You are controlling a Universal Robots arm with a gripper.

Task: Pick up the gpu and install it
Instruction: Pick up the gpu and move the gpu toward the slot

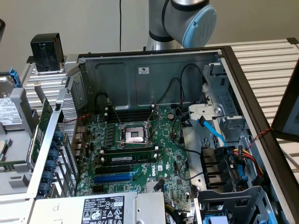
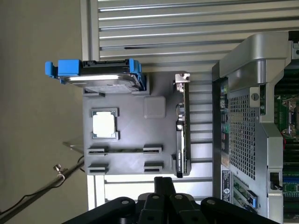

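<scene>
The gpu (image 2: 181,128) stands edge-on in a slot of a grey parts tray (image 2: 126,161), right beside the rear of the open computer case (image 2: 243,116). In the exterior view the gpu (image 1: 43,120) shows as a thin green board just outside the case wall on that view's left. My gripper (image 2: 163,181) hovers above the tray's edge, a short way from the card's end. Its black fingers are pressed together with nothing between them. Inside the case lies the green motherboard (image 1: 140,154), with a blue expansion slot (image 1: 114,177) near its front.
The tray also holds a hard drive in blue brackets (image 2: 100,77) and a square processor chip (image 2: 103,125). A black boxy block (image 1: 45,51) sits behind the case on the exterior view's left. Cables (image 1: 219,135) and drive cages crowd the case on that view's right.
</scene>
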